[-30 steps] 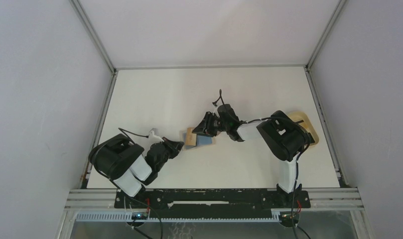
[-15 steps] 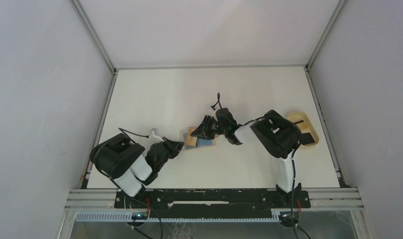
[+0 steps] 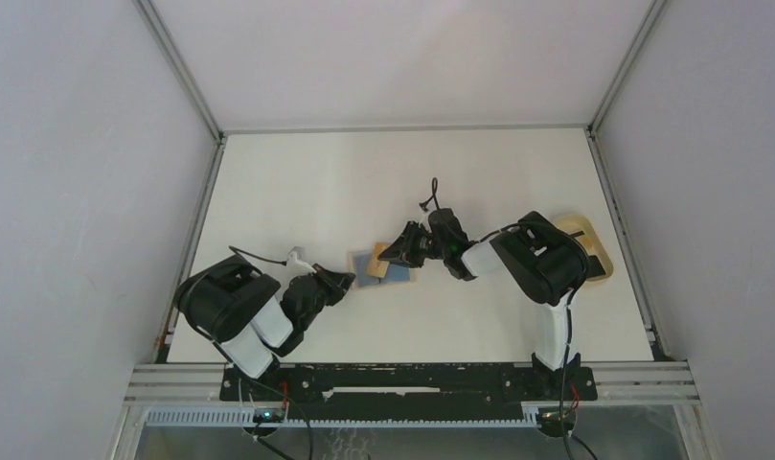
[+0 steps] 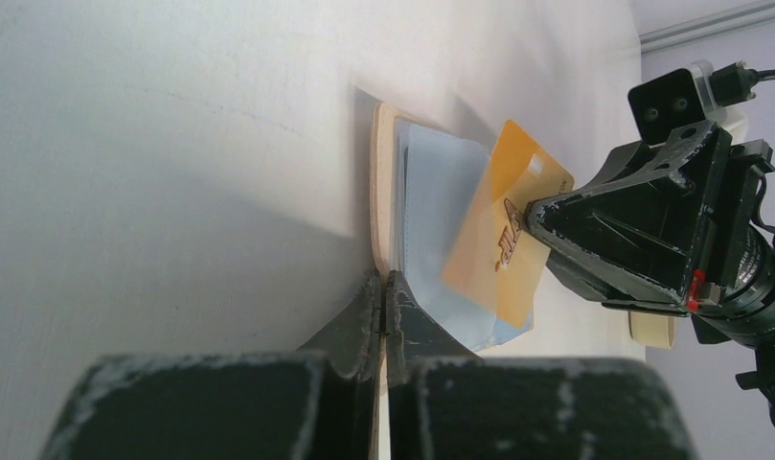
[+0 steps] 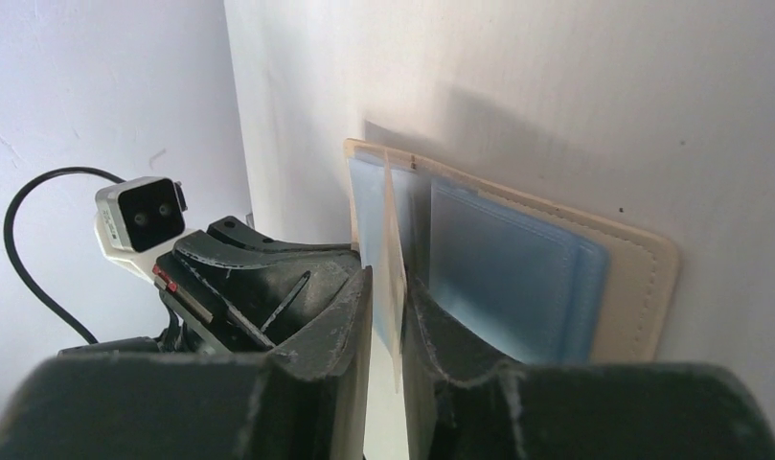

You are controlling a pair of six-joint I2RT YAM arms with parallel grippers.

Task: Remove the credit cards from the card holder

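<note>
**Top view:** The card holder (image 3: 372, 265) lies open on the desk (image 3: 316, 182), between the left claw (image 3: 345, 282) and the right claw (image 3: 395, 253). A tan tray (image 3: 577, 223) sits at the desk's right edge, partly hidden by the right arm.

**Left wrist view:** The left claw's fingers are pressed together on the holder's near edge. An orange card (image 4: 506, 235) tilts up off the holder, its far corner in the right claw.

**Right wrist view:** The right claw is closing on the card, which is seen edge-on.
</note>
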